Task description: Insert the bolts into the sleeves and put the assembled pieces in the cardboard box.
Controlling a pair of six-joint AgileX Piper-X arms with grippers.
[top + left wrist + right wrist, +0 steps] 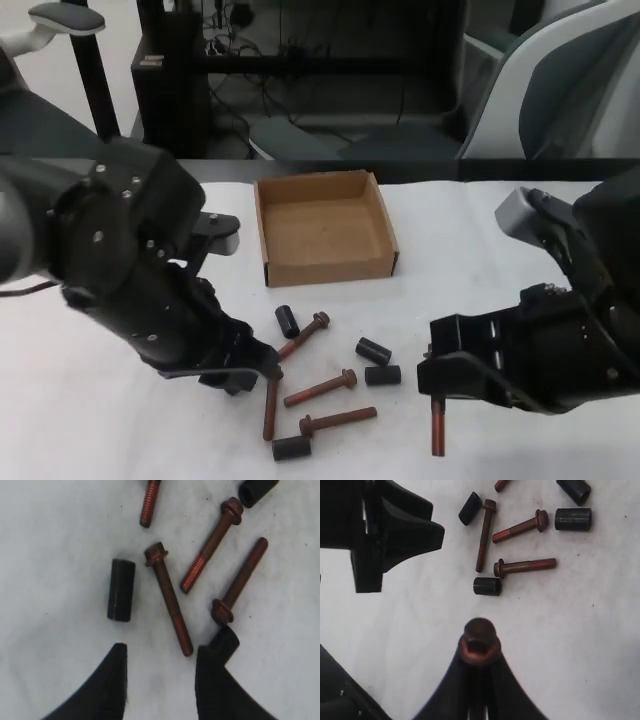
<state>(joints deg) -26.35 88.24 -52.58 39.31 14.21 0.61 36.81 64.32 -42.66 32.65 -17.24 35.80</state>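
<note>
**Bench** [520,210]: covered in white, and all the task items but the held bolt lie on it.

**Left arm** [110,250]: over the near left of the bench.

**Right arm** [570,330]: over the near right of the bench.

**Cardboard box** [325,270]: at mid-bench with its open side up. It lies beyond the parts and apart from them.

**Left gripper** [162,652]: fingers spread, nothing gripped. It hangs over the left edge of the scattered parts. The threaded end of one of the loose bolts [169,597] lies in line with the gap between the fingers. One finger overlaps a sleeve end in the left wrist view; contact cannot be determined.

**Right gripper** [479,662]: clamped on the held bolt [437,425]. The bolt stands upright with its head uppermost, to the right of the scatter. Its tip hangs clear of the bench.

**Loose bolts:** four lie flat between the two arms, on the near side of the box.

**Sleeves** [287,320]: five, black, each lying separate from the bolts.
- One lies nearest the box, just beside a bolt head.
- Two lie close together on the right of the group.
- One lies on the left of the group.
- One lies nearest the arms, just beside the head of the nearest bolt.
</note>
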